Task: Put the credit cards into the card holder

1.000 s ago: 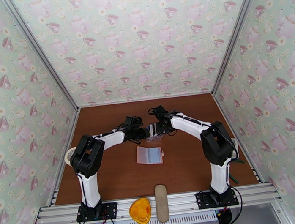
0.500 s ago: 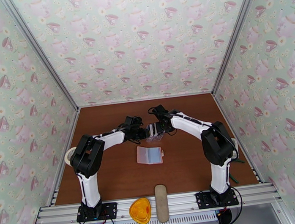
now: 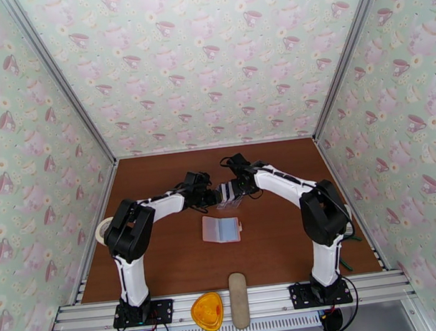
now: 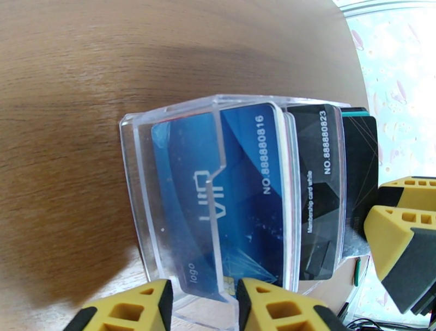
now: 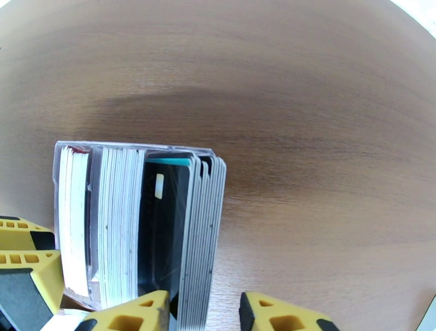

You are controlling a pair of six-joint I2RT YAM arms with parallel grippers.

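Left gripper clenches the clear plastic upright rack at its six-o'clock edge. Right gripper, jaws loose, straddles the thin black-and-white plastic credit cards.

credit cards in rack, card holder on table before it

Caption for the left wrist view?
Left gripper fingers flank the clear rack's front edge; blue and black credit cards stand inside.

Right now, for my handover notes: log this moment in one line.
left gripper: holds clear rack | right gripper: open, straddling credit cards in rack | card holder: on table, untouched
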